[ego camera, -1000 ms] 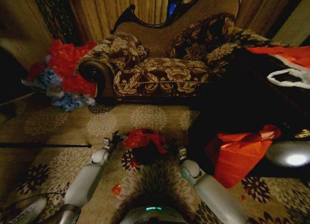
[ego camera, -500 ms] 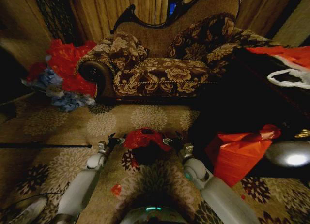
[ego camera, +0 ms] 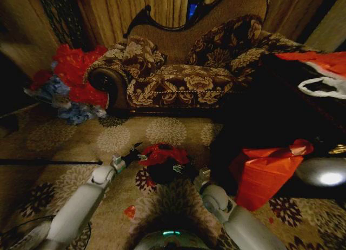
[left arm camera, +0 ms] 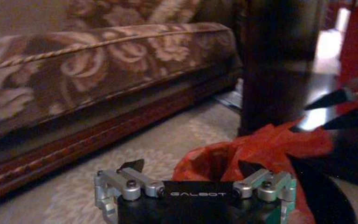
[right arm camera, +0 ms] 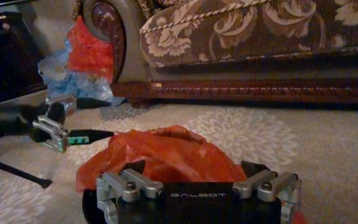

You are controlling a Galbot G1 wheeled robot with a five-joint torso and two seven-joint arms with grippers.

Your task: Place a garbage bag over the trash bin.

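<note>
While both spread wide, the left end effector (ego camera: 139,153) and right end effector (ego camera: 183,168) flank the garbage bag (ego camera: 164,153), seemingly touching it.

Right pincer (ego camera: 181,169) now sits closer in, over the trash bin (ego camera: 162,173) mouth. Left pincer (ego camera: 136,153) angles inward, tips nearer the garbage bag (ego camera: 162,153). Bag edge spreads farther toward the right pincer.

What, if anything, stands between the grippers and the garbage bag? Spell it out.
Nothing visible does. The garbage bag already sits bunched on the trash bin, with the left gripper and right gripper open right at its sides; only bare carpet surrounds them.
</note>
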